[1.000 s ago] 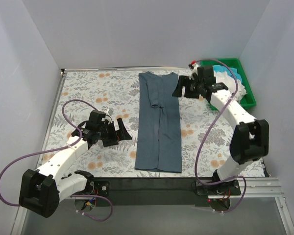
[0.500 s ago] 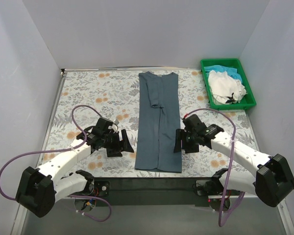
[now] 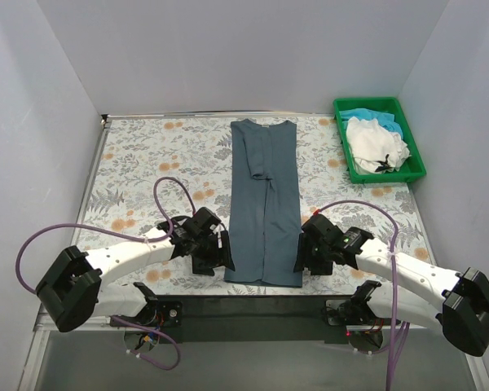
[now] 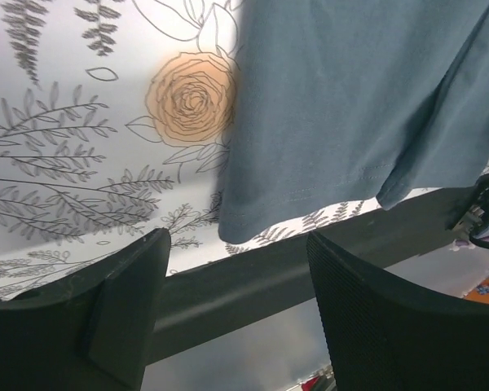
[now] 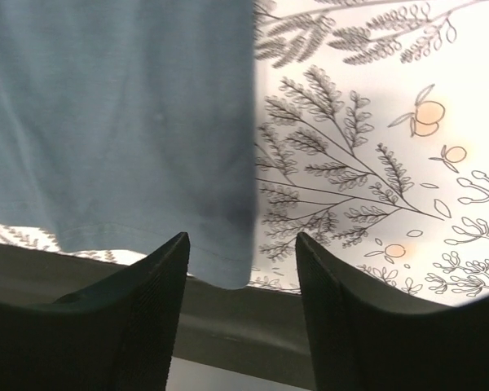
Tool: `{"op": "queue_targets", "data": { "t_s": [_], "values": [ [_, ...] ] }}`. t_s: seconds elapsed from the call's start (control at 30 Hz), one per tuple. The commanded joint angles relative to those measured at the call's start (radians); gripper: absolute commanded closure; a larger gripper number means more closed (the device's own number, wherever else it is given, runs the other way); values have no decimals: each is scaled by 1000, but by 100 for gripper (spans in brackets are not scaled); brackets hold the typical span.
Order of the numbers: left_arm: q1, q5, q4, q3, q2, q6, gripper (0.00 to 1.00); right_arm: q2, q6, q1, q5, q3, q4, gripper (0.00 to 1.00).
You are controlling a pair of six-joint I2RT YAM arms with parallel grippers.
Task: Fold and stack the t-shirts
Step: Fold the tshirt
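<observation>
Left gripper [image 3: 218,256] and right gripper [image 3: 303,255] both partly open and closing, holding nothing. I have one beside each near hem corner of the slate shirt [image 3: 265,195], both equally close. Its long axis runs directly away from me. Far right: white shirt [image 3: 376,142] and turquoise shirt [image 3: 360,115] in the green tray [image 3: 389,175].

Plain slate blue-grey t-shirt [image 3: 265,208] on a white tablecloth [image 3: 147,163] printed with grey line-drawn leaves and pale orange flowers. To the right of that shirt's collar end, a bright green tray [image 3: 389,174] holds a white t-shirt [image 3: 376,142] and a turquoise t-shirt [image 3: 360,115]. At the shirt's near hem, left gripper [image 3: 220,254] and right gripper [image 3: 303,257] are black, on white arms [image 3: 122,259] with purple cables [image 3: 360,202].
</observation>
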Motion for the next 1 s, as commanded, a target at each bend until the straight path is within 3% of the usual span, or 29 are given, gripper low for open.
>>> {"op": "queue_targets", "data": {
  "t_s": [0.0,0.27,0.33,0.63,0.83,0.97],
  "values": [
    [-24,-64,25,44,20,-50,38,-9,53,12,29,-33,10,49],
    [-90,-67,33,74,123,-57,41,16,56,32,-8,-50,32,52],
    [-99,-68,34,84,137,-56,47,17,56,36,-17,-53,44,53],
    [-111,-77,13,87,151,-53,60,70,63,64,-47,-47,61,58],
    [-119,-70,14,81,169,-51,62,94,80,93,-87,-47,61,61],
    [-122,-70,19,64,166,-51,69,93,97,99,-87,-71,52,65]
  ]
}}
